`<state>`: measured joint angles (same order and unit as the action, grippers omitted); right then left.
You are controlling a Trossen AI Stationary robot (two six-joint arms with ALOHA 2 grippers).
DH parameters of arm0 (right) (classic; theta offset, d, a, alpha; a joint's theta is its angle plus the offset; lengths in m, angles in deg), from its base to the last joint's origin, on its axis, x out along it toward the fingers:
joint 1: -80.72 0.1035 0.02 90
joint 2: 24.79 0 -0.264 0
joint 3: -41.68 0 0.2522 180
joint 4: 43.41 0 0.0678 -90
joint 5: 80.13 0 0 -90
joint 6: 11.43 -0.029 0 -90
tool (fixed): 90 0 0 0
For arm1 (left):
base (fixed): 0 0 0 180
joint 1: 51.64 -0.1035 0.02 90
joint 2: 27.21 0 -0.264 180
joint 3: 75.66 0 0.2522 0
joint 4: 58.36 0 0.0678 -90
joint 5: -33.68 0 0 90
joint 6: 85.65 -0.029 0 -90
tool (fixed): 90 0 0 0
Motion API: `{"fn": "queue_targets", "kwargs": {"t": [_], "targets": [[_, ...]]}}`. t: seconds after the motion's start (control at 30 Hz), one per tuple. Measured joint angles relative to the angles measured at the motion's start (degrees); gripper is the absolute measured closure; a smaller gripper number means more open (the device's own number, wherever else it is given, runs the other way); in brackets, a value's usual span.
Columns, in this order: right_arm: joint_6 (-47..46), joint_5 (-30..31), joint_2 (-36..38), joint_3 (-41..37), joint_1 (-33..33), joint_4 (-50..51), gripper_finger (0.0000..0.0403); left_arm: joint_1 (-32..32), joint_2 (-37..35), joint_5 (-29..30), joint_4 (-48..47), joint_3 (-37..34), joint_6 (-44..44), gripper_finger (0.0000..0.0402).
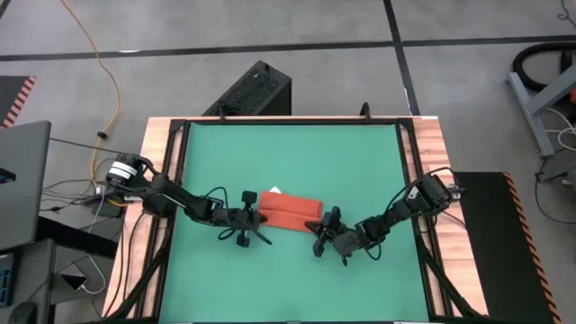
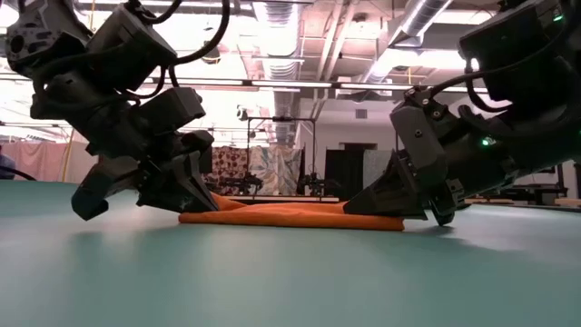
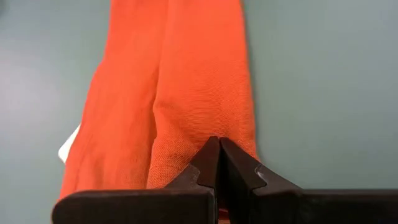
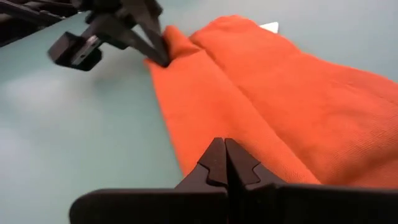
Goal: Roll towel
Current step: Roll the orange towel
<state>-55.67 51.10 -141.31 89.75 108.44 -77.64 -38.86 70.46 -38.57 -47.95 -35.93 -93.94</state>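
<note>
Lying flat, folded towel [image 1: 289, 212], long axis spanning left gripper [image 1: 255, 219] to right gripper [image 1: 323, 229], jaws clenched on its ends

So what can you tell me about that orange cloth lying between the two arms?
The towel is a rust-orange, soft-looking cloth with a fine weave, folded into a long flat strip on the green table, with a lengthwise crease down its middle. A small white tag pokes out at one edge. The left claw, shut, presses at one short end; the right claw, also shut, meets the other end. Nothing is rolled yet.
</note>
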Motion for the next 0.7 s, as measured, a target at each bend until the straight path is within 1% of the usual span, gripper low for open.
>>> {"fn": "queue_targets", "kwargs": {"t": [0.1,0.2,0.27,0.37,0.43,0.5,0.7], "targets": [[3.21,2.9,1.5,1.45,1.26,-1.56,0.0398,-0.17,-0.05,0.02,-0.32,0.0,0.06,0.0401],[9.06,3.05,4.7,2.35,1.37,-0.51,0.0398,-0.16,-0.07,0.04,-0.31,0.0,-0.07,0.0401],[13.79,3.72,7.42,2.81,0.55,-1.13,0.0398,-0.16,-0.07,0.02,-0.31,0.0,-0.25,0.0401],[17.62,4.5,10.08,2.65,-1.85,1.93,0.0398,-0.22,-0.07,-0.79,-0.36,0.0,-1.07,0.0401],[19.25,2.86,11.03,2.6,-3.52,3.05,0.0398,-0.23,-0.08,-1.07,-0.31,0.0,-1.08,0.0401],[21.29,-0.24,11.21,2.73,-4.99,1.75,0.0398,-0.24,-0.09,-1.25,-0.29,0.02,-1.08,0.0401],[22.31,-6.33,7.05,2.69,-9.05,1.65,0.0398,-0.27,-0.09,-1.53,-0.29,0.0,-0.72,0.0401]]}}
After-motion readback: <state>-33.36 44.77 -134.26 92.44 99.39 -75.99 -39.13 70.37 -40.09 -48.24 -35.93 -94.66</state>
